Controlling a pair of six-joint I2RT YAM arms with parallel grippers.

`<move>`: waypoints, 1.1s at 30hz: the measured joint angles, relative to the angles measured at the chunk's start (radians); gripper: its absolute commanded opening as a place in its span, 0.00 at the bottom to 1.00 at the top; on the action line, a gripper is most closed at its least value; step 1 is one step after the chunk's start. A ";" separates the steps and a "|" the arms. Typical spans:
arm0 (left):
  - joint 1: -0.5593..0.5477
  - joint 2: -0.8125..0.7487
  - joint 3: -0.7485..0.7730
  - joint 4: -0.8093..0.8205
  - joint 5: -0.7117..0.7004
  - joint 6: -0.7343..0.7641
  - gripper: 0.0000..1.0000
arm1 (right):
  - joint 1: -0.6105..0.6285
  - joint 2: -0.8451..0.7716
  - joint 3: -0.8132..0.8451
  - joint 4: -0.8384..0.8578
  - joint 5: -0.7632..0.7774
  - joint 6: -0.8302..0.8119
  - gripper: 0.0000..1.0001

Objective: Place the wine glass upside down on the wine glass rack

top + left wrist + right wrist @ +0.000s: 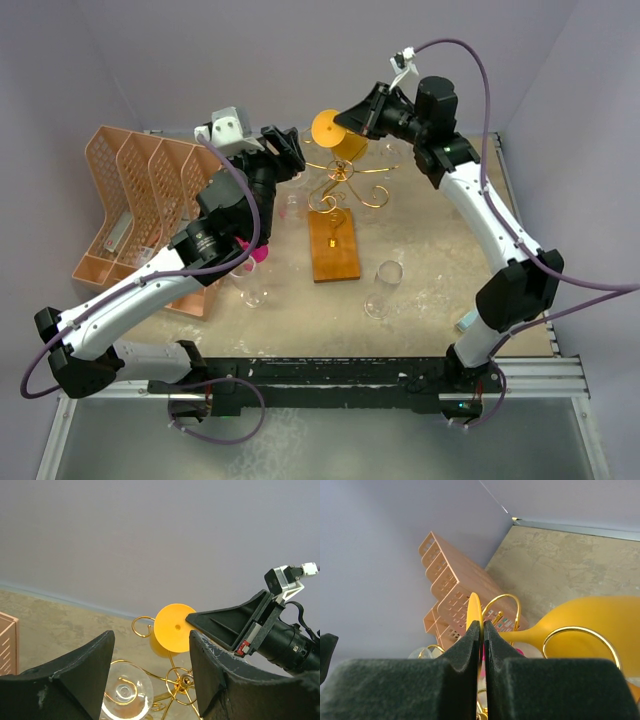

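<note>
Two arms meet over the wine glass rack (pixel 345 190) at the far middle of the worktop (pixel 430 260).

Top view: the right gripper (pixel 352 122) pinches the foot of the yellow wine glass (pixel 338 135). The glass hangs tilted above the gold curls, foot uppermost and bowl lower behind it. By my judgement it is not seated yet. The left gripper (pixel 293 158) sits just beside the rack's left side and holds nothing. The wooden base (pixel 333 245) lies nearer the arms, an upright clear glass (pixel 383 288) stands to its right, and the peach file organiser (pixel 140 195) is at the far left.

Left wrist view: the left fingers (pixel 75 680) are wide apart with nothing between them. Through the gap the yellow foot shows face-on, with the right gripper clamped on its edge. A hanging clear glass (pixel 125 692) sits bowl-down in one curl.

Right wrist view: the jaws are closed narrow on the thin rim of the foot. The stem runs right to the bowl, and a gold curl crosses in front of the bowl. I cannot tell whether the stem is inside a curl or just beside it.

Step in hand: slide the stem into a free curl, then lower until the foot rests on the wire. To do it well:
- Level the foot first.
- Go in slowly along the curl's opening.
- Keep off the hanging glass.
- Let go only once the wire bears the foot on both sides.

The edge pinch is slim, so a bump could pivot the glass.
</note>
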 measured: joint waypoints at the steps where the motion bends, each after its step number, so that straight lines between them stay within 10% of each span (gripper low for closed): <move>1: 0.000 0.000 0.000 0.000 -0.001 0.000 0.59 | 0.000 -0.003 -0.004 -0.001 0.005 -0.001 0.07; 33: 0.019 -0.003 0.000 -0.002 -0.028 -0.019 0.59 | -0.007 -0.200 -0.171 -0.036 0.253 0.122 0.09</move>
